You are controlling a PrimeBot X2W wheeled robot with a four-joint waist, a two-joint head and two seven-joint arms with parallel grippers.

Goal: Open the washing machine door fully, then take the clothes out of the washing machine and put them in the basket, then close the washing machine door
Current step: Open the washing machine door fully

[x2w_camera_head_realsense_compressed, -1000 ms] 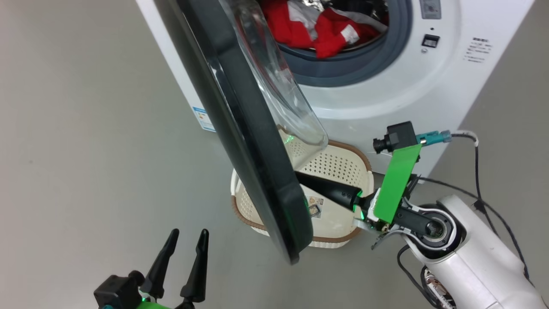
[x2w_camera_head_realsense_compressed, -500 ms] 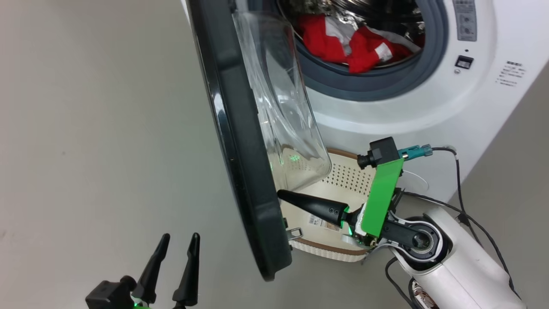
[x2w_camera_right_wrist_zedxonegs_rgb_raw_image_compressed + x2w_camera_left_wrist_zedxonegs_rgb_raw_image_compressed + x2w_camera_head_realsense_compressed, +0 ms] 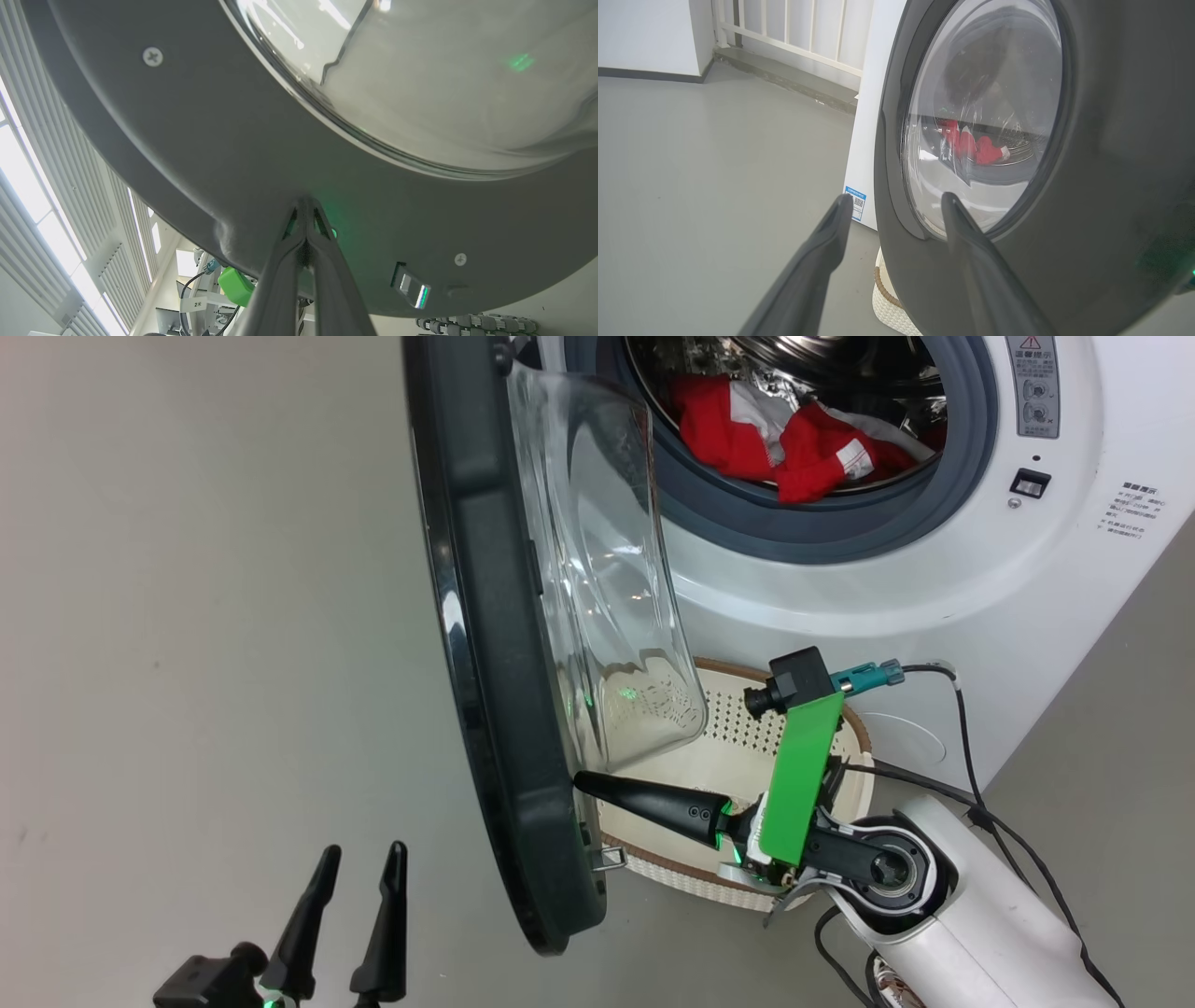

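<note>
Bare grey floor takes up the left of the head view. At the lower left the left gripper points up the frame, its two dark fingers spread wide apart with nothing between them, clear of the door.

Just right of it, the washing machine door stands edge-on, running from the top edge down to the lower middle, swung well away from the opening. Its clear glass bowl bulges toward the right.

Below the bowl, in the lower middle, the right gripper reaches leftward with its fingers pressed together. Their joined tips touch the door's dark grey inner frame (the right wrist view shows the contact, just under the edge of the glass). Nothing is held between them.

Behind that gripper the basket sits on the floor in front of the machine, partly under the bowl, with nothing inside it.

At the upper right, the clothes, red with white patches, lie in the steel drum behind the grey-blue gasket. The white washing machine fills the right of the frame.
</note>
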